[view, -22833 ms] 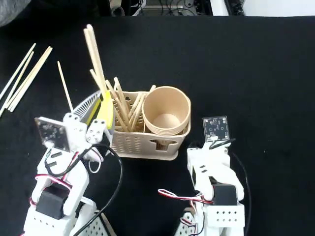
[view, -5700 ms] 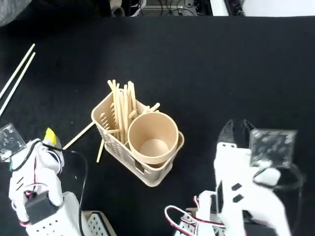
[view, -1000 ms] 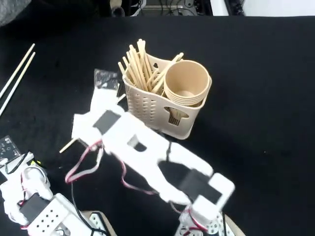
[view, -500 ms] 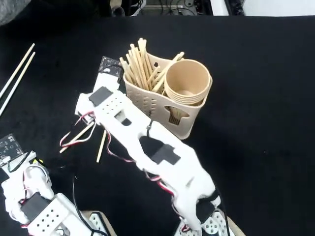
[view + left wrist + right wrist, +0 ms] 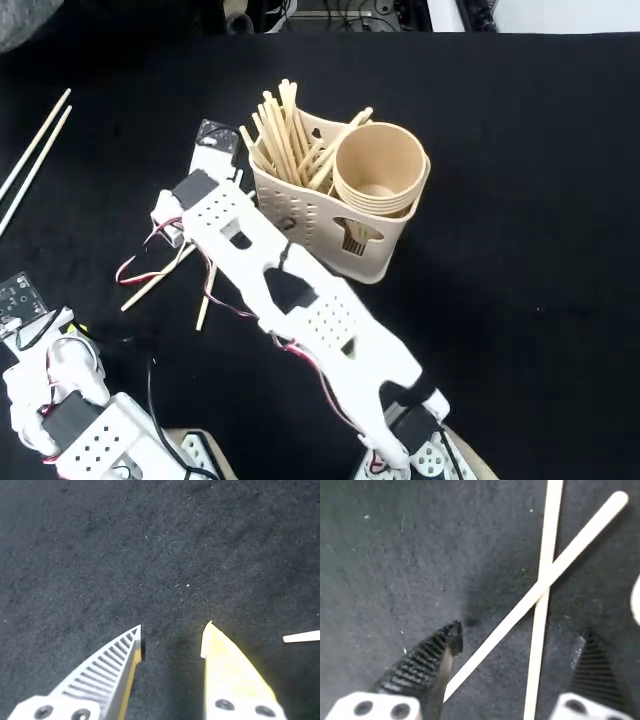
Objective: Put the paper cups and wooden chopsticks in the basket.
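The beige basket [image 5: 330,225] stands mid-table, holding a bunch of wooden chopsticks [image 5: 285,135] and stacked paper cups [image 5: 380,175]. My right arm [image 5: 265,275] stretches diagonally past the basket's left side. My right gripper [image 5: 520,630] is open, pointing down over two loose chopsticks [image 5: 545,582] that cross between its black fingers. The same pair lies on the cloth [image 5: 150,290] partly under the arm. My left gripper [image 5: 172,626] hangs open over bare cloth at the front left [image 5: 60,330], with a chopstick tip [image 5: 300,637] beside it.
Two more chopsticks [image 5: 35,150] lie at the far left edge of the black cloth. The left arm's base [image 5: 90,440] sits at the front left corner. Cables and equipment line the table's back edge.
Within the last second my right arm has shifted slightly along the basket's left side over the loose chopsticks. The basket stands farther back than 5.7 s ago. The left arm has moved down and to the left.
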Robot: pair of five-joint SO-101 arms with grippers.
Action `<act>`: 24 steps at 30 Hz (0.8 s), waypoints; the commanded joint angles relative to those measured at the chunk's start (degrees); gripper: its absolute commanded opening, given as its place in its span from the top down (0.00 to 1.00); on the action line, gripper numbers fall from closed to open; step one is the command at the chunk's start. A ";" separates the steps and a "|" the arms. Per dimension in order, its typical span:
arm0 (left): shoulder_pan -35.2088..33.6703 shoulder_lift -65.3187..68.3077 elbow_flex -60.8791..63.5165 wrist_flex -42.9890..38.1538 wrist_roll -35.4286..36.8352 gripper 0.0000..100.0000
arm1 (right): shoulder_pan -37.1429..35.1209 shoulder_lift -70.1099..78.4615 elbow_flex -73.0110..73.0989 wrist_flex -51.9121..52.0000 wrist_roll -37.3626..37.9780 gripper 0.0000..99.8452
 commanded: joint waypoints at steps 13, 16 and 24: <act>0.48 -0.35 1.01 -0.79 -0.53 0.80 | -1.05 18.59 -30.81 18.11 10.46 0.78; 0.48 -0.35 1.01 -0.79 -0.53 0.80 | -1.85 18.86 -31.96 19.43 11.69 0.86; 0.48 -0.35 1.01 -0.79 -0.53 0.80 | -1.49 18.86 -31.87 19.52 15.56 0.99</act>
